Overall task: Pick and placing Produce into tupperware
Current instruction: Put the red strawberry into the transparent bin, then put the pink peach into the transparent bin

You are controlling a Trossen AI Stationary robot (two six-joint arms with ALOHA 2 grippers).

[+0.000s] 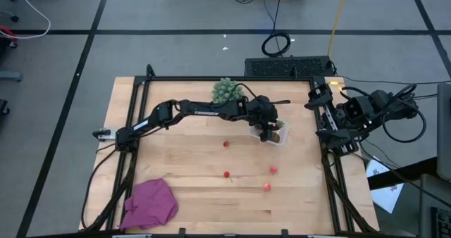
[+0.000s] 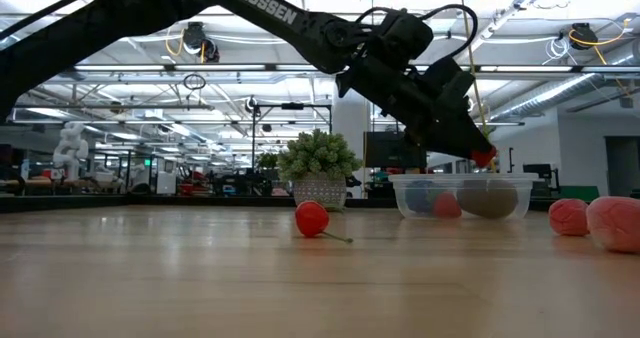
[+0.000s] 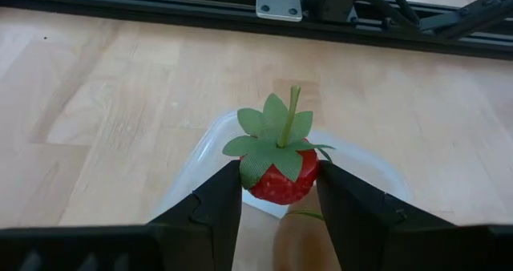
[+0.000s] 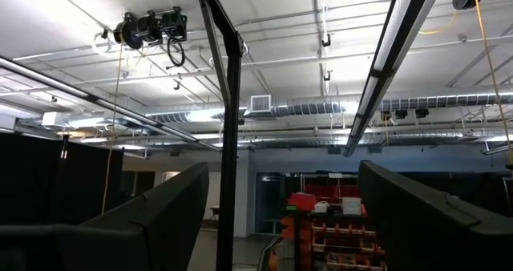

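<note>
My left gripper [image 3: 279, 192] is shut on a red toy strawberry [image 3: 280, 183] with a green leafy cap. It hangs over the clear tupperware [image 1: 279, 136], which stands right of the table's centre. In the low view the tupperware [image 2: 412, 184] holds a red piece [image 2: 447, 206] and a brown oval [image 2: 488, 200]. Several small red berries [image 1: 226, 143] [image 1: 227, 174] [image 1: 273, 170] lie on the wood nearer the front. My right gripper [image 4: 280, 215] waits at the right edge, open and tipped up at the ceiling. My left gripper pinches the strawberry's red body [image 3: 264, 188] between its two fingers, one on each side. The fingers slant down from the table's left side. The green cap and stem [image 3: 288, 115] stick out past the fingertips. The strawberry [image 2: 484, 157] hangs clear above the tupperware's open top.
A green spiky ball [image 1: 227, 90] stands by the far edge, just left of the tupperware. A magenta cloth [image 1: 150, 203] lies at the front left corner. A black frame rail [image 1: 225, 78] runs around the table. Bare wood lies left of the berries.
</note>
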